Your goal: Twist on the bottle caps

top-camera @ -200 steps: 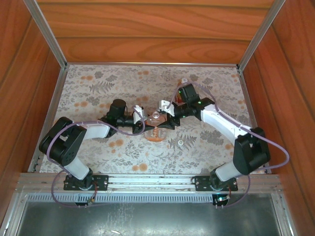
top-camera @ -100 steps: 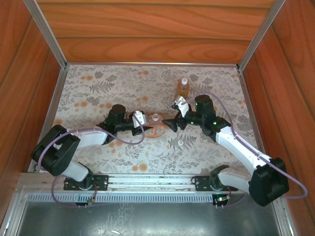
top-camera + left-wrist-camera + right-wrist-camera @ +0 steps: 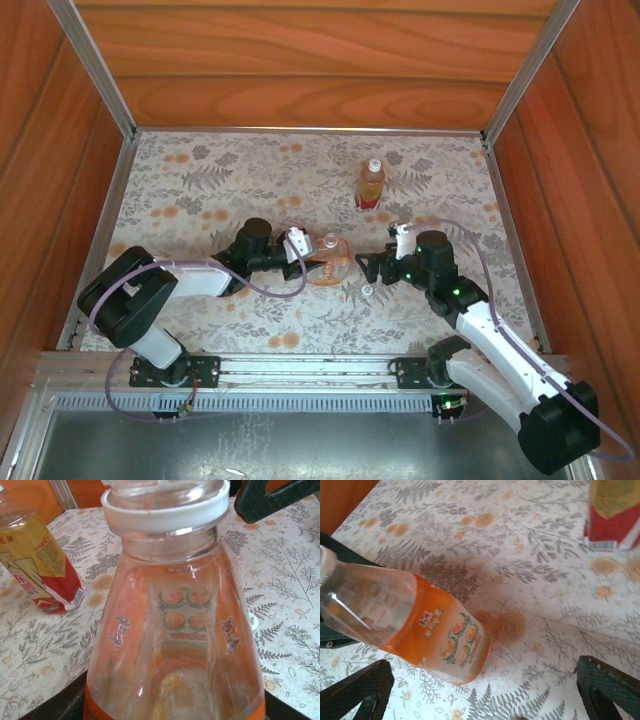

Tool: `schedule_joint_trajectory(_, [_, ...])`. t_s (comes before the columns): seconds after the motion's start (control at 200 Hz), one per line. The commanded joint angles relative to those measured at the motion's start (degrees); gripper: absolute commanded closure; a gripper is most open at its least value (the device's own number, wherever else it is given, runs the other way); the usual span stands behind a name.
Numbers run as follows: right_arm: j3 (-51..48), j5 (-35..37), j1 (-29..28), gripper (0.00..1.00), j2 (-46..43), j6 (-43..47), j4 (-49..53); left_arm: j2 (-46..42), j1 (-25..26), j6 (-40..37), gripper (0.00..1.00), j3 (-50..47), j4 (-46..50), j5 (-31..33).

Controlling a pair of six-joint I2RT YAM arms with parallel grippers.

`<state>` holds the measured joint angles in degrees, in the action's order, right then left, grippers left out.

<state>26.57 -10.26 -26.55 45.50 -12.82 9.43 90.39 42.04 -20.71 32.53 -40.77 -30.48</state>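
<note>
Currently the left hand (image 3: 310,262) is clamped on the wide bottle (image 3: 326,258) at mid-worktop, apparently low on the body. The right hand (image 3: 368,267) stands just at the bottle's 3 o'clock, fingers spread wide and empty. Wide bottle: clear thin-walled plastic, squarish shoulders, apparently empty, orange printed fruit label round the lower part. A whitish ring (image 3: 165,512) sits on its neck; the mouth above it is open. Loose cap (image 3: 367,290): tiny, round, translucent white, lying on the floral-patterned worktop (image 3: 200,180) at 6 o'clock of the right hand. Slim bottle (image 3: 372,185): upright at 12 o'clock of that hand, well apart, with a yellow-and-red label. Judgement: the bottle walls will likely flex under squeeze, so hold gently; smooth, probably slippery, light. The loose cap looks light, rigid and easily flicked away; pinch across its rim.
</note>
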Motion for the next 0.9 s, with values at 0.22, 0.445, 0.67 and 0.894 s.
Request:
schedule_joint_trajectory(0.22, [4.1, 17.6, -4.0, 0.01, 1.9, -8.1, 14.3, 5.6, 0.5, 1.2, 0.46, 0.4, 2.1, -1.3])
schedule_joint_trajectory(0.445, [5.6, 32.5, -15.8, 0.08, 8.1, -11.9, 16.0, 5.8, 0.2, 3.6, 0.46, 0.4, 1.8, -3.3])
schedule_joint_trajectory(0.67, [6.4, 31.1, -19.2, 0.26, 16.8, -12.2, 13.8, 5.3, -0.5, 2.5, 0.46, -1.0, 1.8, 0.0])
schedule_joint_trajectory(0.894, [7.5, 29.9, -20.6, 0.34, 20.3, -13.4, 16.9, 6.3, -0.7, 2.0, 0.46, -1.2, 1.8, 0.8])
